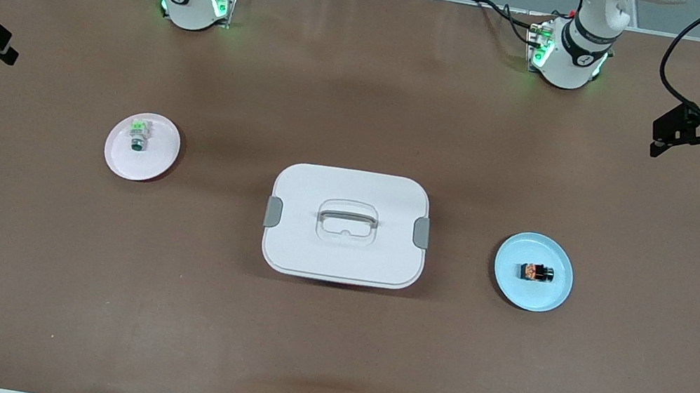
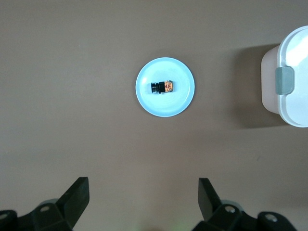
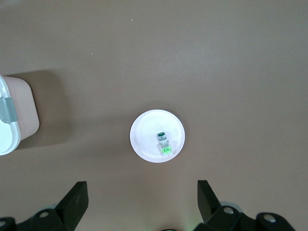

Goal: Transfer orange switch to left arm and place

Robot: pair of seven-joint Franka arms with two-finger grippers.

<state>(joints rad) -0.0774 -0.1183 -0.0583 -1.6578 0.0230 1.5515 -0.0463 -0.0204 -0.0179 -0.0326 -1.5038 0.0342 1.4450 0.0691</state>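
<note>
With one box [image 1: 347,224] between, two plates [image 1: 533,271], two switches [image 1: 536,272].

Both arms raised high at the table's ends, left tool [image 2: 143,195] and right tool [image 3: 142,197] wide apart.

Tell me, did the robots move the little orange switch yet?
Not yet. Nothing looks done: the orange switch lies on the blue plate, beside the box. The left gripper hangs open high over that plate; the right gripper hangs open over the pink plate. Picking up, handing over and placing are all left.
</note>
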